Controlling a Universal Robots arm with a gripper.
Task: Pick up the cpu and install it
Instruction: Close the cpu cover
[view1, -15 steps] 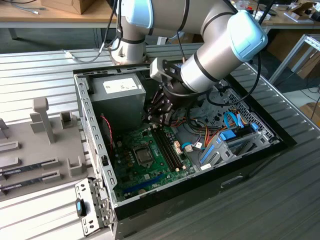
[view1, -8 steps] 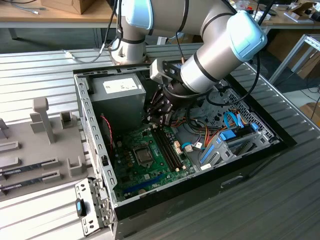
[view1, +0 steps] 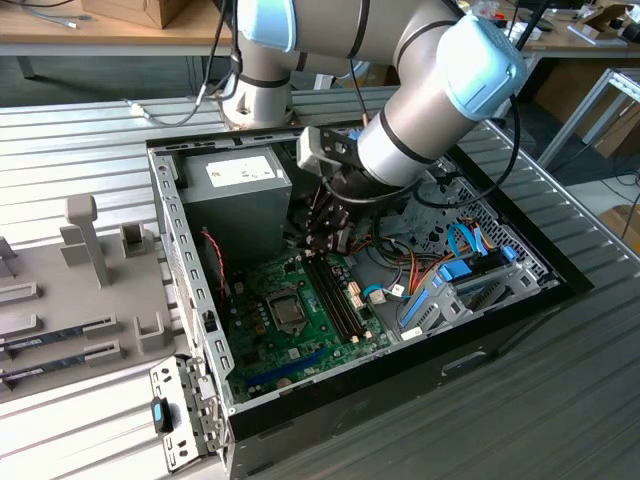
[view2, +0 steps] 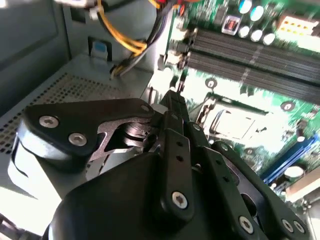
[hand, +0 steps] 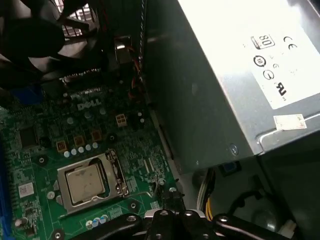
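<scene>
- Your arm bends down into the open computer case (view1: 190, 300); the gripper (view1: 322, 238) hovers above the motherboard (view1: 300, 345).
- Its fingers are pressed together, holding nothing.
- The cpu (hand: 86, 179) sits in its socket.

Glare blows out the power supply (hand: 240, 65) label and motherboard (view2: 260, 125) beyond the gripper (view2: 172, 107), whose dark linkage sits blurred close up.

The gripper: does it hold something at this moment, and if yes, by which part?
Nothing is held. In the second wrist view the gripper has its fingers closed together with nothing between them. The cpu lies in its socket on the motherboard, apart from the gripper.
</scene>
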